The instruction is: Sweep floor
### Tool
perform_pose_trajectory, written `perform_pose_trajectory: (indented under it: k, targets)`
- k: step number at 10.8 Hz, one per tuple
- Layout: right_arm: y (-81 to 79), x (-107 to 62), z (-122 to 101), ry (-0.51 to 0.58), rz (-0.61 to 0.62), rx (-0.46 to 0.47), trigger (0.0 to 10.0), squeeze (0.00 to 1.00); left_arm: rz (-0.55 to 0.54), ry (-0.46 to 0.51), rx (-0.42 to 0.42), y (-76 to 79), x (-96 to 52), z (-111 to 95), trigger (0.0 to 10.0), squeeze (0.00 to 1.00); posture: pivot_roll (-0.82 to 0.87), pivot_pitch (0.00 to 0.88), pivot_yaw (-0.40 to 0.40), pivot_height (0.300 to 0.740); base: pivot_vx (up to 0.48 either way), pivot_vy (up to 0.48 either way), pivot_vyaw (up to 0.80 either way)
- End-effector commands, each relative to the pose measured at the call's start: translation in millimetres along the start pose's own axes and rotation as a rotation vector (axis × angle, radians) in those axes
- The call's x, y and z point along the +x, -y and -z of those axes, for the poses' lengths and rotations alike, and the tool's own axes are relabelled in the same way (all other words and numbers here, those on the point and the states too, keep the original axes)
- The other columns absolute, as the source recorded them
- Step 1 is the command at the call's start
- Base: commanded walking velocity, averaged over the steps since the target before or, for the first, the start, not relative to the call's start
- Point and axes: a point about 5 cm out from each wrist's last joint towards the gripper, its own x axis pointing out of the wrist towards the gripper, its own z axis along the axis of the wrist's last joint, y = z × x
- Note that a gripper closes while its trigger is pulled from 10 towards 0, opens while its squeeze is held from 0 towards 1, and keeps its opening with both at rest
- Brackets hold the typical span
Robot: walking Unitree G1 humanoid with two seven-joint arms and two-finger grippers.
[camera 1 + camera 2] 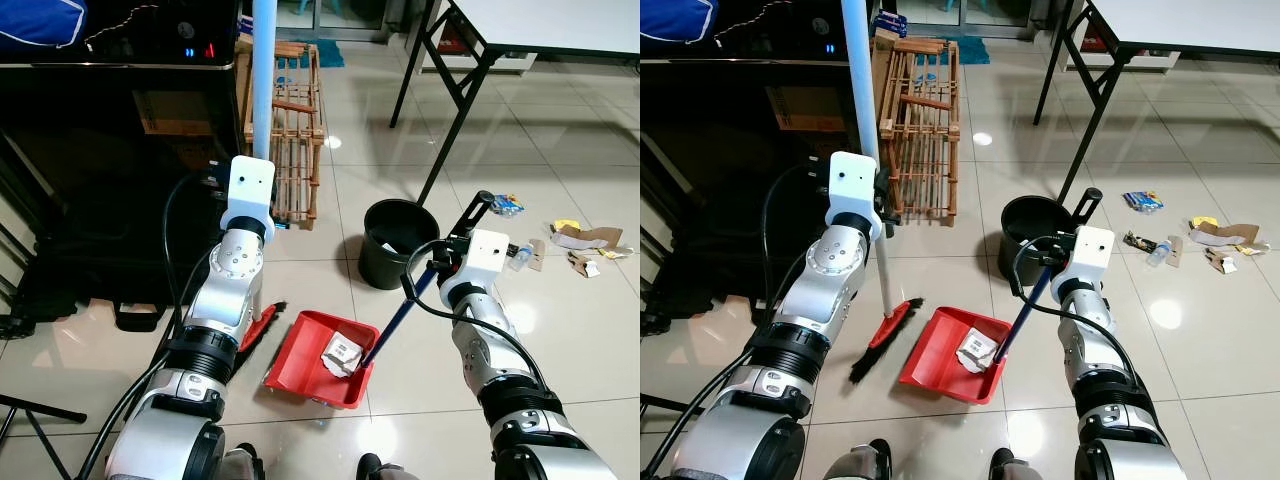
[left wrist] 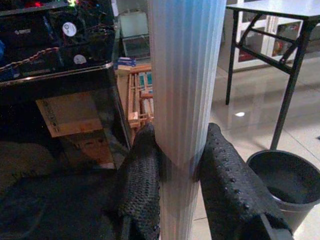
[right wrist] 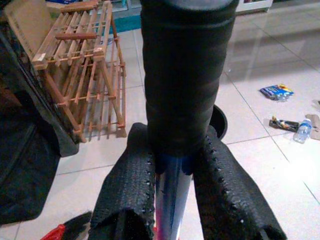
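The broom [image 1: 872,200] has a pale ribbed pole and a red head with dark bristles that rests on the glossy tile floor [image 1: 940,255], the pole leaning a little. The left gripper [image 2: 175,170] pinches that pole between its two black fingers [image 2: 142,175], well above the head. Just beside the bristles, on the side away from the black cabinet [image 1: 730,130], lies the red dustpan [image 1: 940,360], flat on the tiles, with a crumpled white piece of paper [image 1: 977,350] inside it near the far wall. A blue handle [image 1: 1025,310] with a black grip rises at a slant from the pan, and the right gripper [image 3: 172,175] is closed around it just below the grip.

Beyond the dustpan stands a black bin [image 1: 1032,225], next to the leg of a folding table [image 1: 1185,20]. Behind the broom pole stands a wooden rack [image 1: 920,130].

The head views show litter [image 1: 580,245] well apart from the pan, out past the bin: cardboard scraps, a small bottle, a blue wrapper. The right wrist view picks up the bottle [image 3: 302,131] and wrapper [image 3: 276,91] more plainly. The left wrist view shows the ribbing of the pole close up and lit gear on the cabinet.
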Motion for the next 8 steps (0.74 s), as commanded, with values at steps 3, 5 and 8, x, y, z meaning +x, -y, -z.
perform_pose_trajectory:
  k: [3,5,8]
  targets:
    - [7.5,2.2,-13,0.063,0.036,0.0,10.0,0.0,0.047,0.053,0.005,9.7,3.4,-13,10.0,0.0,0.0,0.17,-0.014,0.74,0.0,0.0,0.0]
    - [25.1,2.7,-24,0.094,0.087,-0.01,10.0,0.0,0.073,0.058,0.003,8.7,2.2,-12,10.0,0.0,0.0,0.172,-0.011,0.74,0.0,0.0,0.0]
    - [59.3,0.7,-53,0.178,0.167,-0.05,10.0,0.0,0.075,0.057,0.011,3.7,3.9,-11,10.0,0.0,-0.02,0.173,0.009,0.74,0.0,0.0,0.0]
